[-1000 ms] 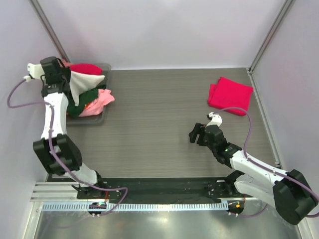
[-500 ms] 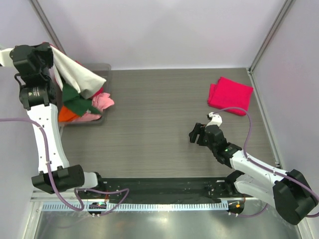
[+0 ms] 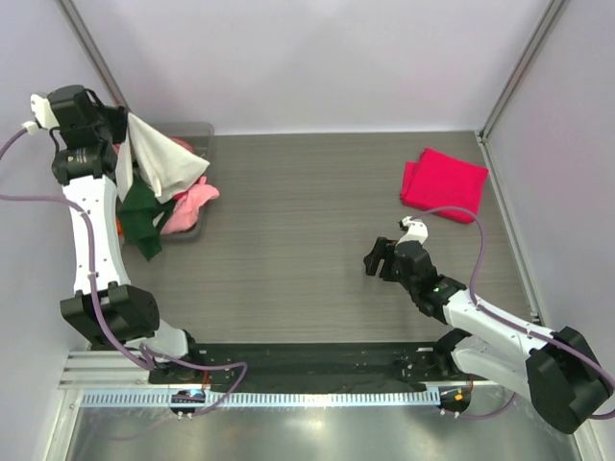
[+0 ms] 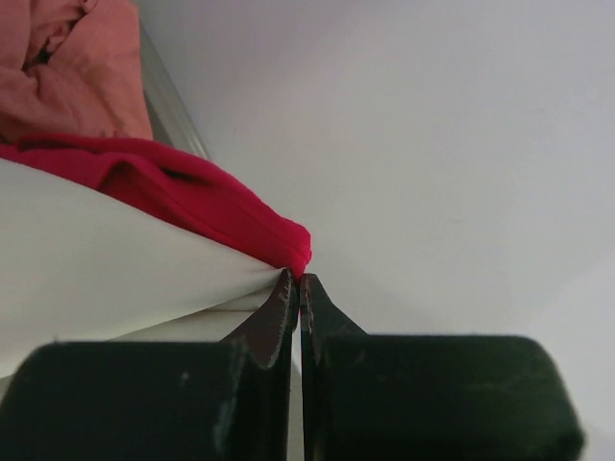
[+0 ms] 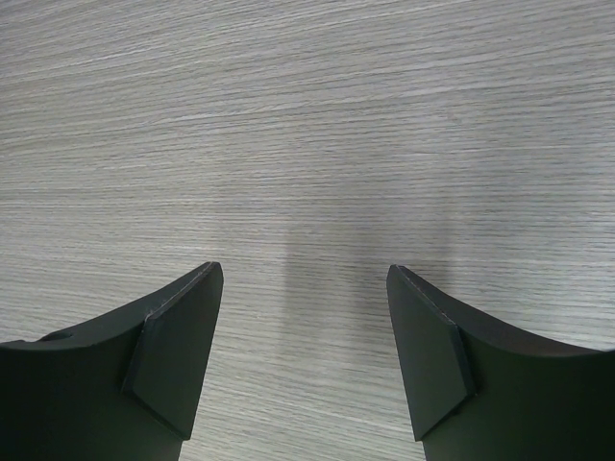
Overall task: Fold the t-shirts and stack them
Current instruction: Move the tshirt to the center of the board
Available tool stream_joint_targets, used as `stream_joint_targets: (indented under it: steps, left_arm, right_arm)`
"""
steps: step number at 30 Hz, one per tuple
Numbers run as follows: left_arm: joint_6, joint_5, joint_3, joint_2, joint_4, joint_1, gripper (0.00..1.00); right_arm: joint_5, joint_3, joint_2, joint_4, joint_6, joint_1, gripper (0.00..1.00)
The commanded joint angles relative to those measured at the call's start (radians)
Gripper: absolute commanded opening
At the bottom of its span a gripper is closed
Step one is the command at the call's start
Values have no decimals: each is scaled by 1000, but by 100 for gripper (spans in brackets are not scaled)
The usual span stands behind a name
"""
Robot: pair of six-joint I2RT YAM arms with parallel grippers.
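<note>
Left gripper (image 3: 122,133), in the upper left of the top view, is closed on the cream-white t-shirt (image 3: 161,161) and holds it up above the grey tray (image 3: 200,129). The white cloth hangs in a point, and a separate dark green shirt (image 3: 139,213) falls lower, over the near edge of the tray. A light pink shirt (image 3: 197,196) lies in the tray just right of it. The right gripper (image 3: 377,257) is at the lower right of the middle, its jaws wide apart and holding nothing, over the bare table (image 3: 288,221), which is grey-brown with a fine wood grain. A folded crimson-pink shirt (image 3: 444,182) lies flat at the upper right, close to the right arm. Pale walls (image 3: 307,58) close the table on three sides.

In the left wrist view the left gripper (image 4: 296,280) has its jaws pressed together on the white cloth (image 4: 106,274). A red shirt (image 4: 192,197) ends just at the tips; I cannot tell if it is pinched too. Salmon cloth (image 4: 77,77) is in the upper left, and a plain white wall (image 4: 442,144) fills the right.

In the right wrist view the right gripper (image 5: 303,271) stands open, with only the striped table surface (image 5: 307,115) between its fingers
</note>
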Motion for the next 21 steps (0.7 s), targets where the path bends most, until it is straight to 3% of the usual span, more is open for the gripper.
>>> stream_joint_targets:
  steps: [1, 5, 6, 7, 8, 9, 12, 17, 21]
  left_arm:
    - [35, 53, 29, 1, 27, 6, 0]
    - [89, 13, 18, 13, -28, 6, 0]
    - [96, 35, 7, 18, -42, 12, 5]
    - [101, 62, -12, 22, -42, 14, 11]
    - [107, 140, -54, 27, -42, 14, 33]
    - [112, 183, -84, 25, -42, 12, 45]
    - [130, 249, -224, -8, -7, 3, 64]
    - [179, 185, -437, -96, 24, -31, 71]
    - [216, 45, -545, -210, 18, -57, 72]
  right_arm:
    - [0, 23, -2, 30, -16, 1, 75]
    - [1, 24, -5, 26, -14, 1, 75]
    - [1, 24, -5, 27, -14, 1, 75]
    - [1, 24, -6, 27, -16, 0, 76]
    - [3, 24, -6, 27, -14, 1, 76]
    - [3, 24, -8, 26, -14, 1, 76]
    - [0, 23, -2, 29, -14, 1, 76]
    - [-3, 26, 6, 32, -14, 1, 75]
    - [-5, 27, 9, 32, -14, 1, 76]
